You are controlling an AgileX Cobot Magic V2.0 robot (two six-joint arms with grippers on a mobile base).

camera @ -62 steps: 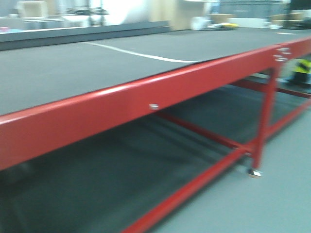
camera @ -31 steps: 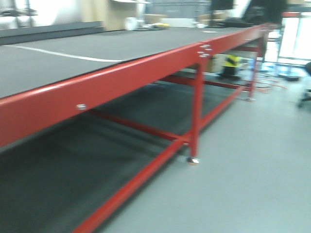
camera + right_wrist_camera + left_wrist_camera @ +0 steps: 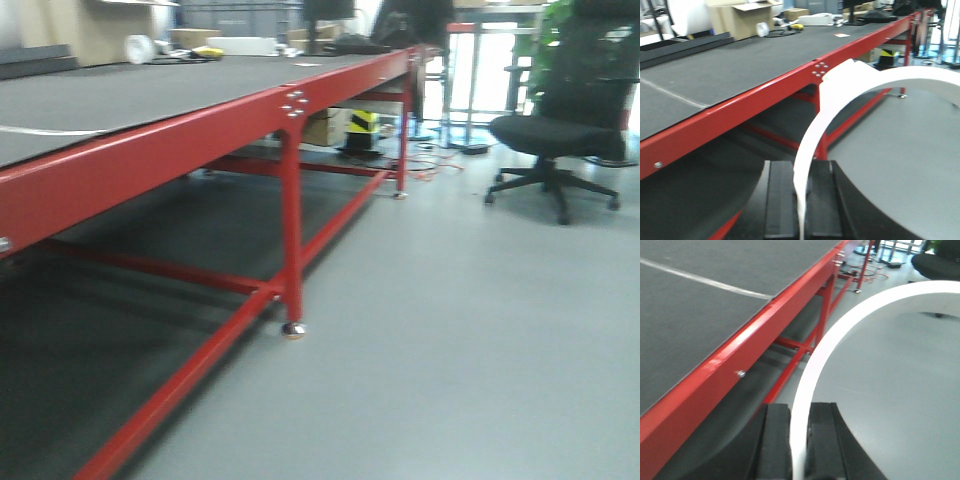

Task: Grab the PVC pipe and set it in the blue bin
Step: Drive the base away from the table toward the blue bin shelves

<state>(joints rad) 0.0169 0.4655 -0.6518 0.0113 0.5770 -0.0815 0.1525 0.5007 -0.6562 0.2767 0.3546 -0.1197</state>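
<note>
Left wrist-mounted: left gripper (image 3: 799, 412) pinches pipe (image 3: 813, 365) rim, bottom center. Right wrist-mounted: right gripper (image 3: 801, 170) pinches pipe (image 3: 840, 85) likewise. Red table (image 3: 150, 150) upper left.

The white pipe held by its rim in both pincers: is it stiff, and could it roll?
Probably stiff: the PVC pipe rim shows a smooth arc where the left pincer and right pincer pinch it. Likely light for its size, as the wall looks thin. Laid on its side, it could roll.
</note>
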